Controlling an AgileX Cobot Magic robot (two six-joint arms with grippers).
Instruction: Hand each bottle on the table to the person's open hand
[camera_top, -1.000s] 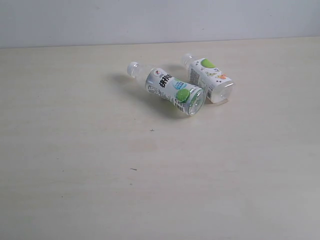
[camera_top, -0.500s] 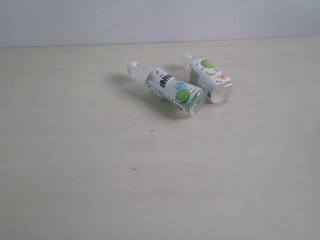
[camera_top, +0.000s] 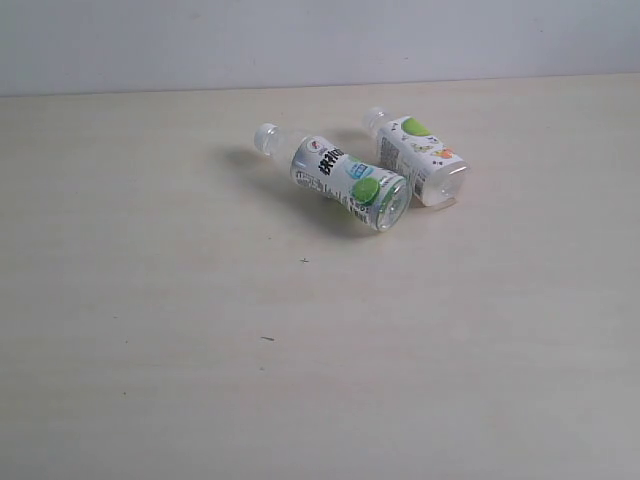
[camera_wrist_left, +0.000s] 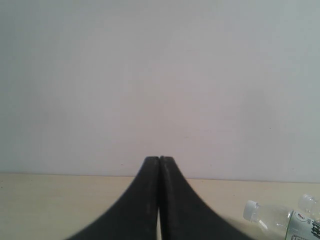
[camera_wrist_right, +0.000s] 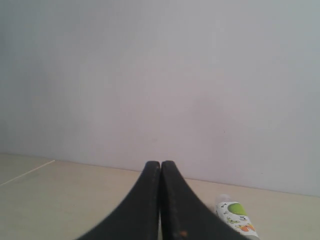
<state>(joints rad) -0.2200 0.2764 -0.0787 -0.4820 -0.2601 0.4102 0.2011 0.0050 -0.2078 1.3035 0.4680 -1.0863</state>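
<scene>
Biggest thing in the exterior view is the table, a wide pale beige top with faint wood grain filling nearly the whole shot. A plain pale wall runs along the far edge.

Neither arm shows up in the exterior view, only on the wrist cams. The left gripper is clenched, its two black fingers pressed flat together with nothing between them. It sits above the tabletop, pointing toward the wall. The right gripper is the same deal: clamped tight, empty, aimed at the wall.

Two bottles are in sight, both on their sides in the far middle-right part of the table. They lie roughly parallel, caps pointing away toward the far left and clear bases toward the camera. The green-and-blue-label bottle is the nearer and more leftward of the two, with a white cap. The white-label bottle, with green and orange blobs on it, lies just beside it on the right, also white-capped. I can't tell if they actually touch.

Both bottles are well apart from both grippers. The left wrist cam only catches the cap ends of both at its edge, and the right wrist cam catches the white-label one.

Smallest bits are a couple of tiny dark specks on the bare tabletop closer to the camera.
</scene>
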